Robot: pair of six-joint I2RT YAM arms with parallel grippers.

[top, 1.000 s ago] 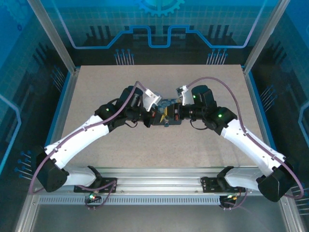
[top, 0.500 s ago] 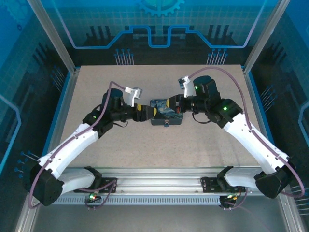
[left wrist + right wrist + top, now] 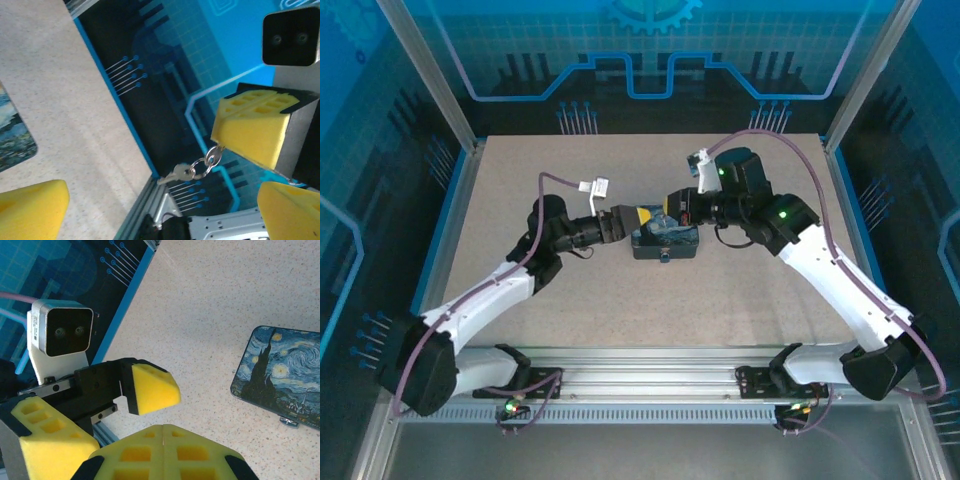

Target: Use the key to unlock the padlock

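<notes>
Seen from the left wrist, a small silver key [image 3: 176,175] dangles on a ring [image 3: 204,166]. The ring hangs from a second key pinched at the tip of the shut yellow pads [image 3: 250,131] of my right gripper [image 3: 164,428]. My left gripper [image 3: 162,200] faces it with its jaws wide open and empty. From above, the two grippers, left [image 3: 638,216] and right [image 3: 669,207], meet just over the painted tin box [image 3: 665,238]. The tiny silvery padlock [image 3: 289,421] sits at the box's front edge [image 3: 665,257].
The blue-and-yellow swirl-painted box [image 3: 280,374] lies flat in the middle of the speckled table [image 3: 740,300]. Aluminium posts and blue panels wall the table in on the left, right and back [image 3: 650,70].
My left gripper has opened wide; it pulled back left, then came up beside the box. My right gripper, still shut, rose and stayed over the box.
</notes>
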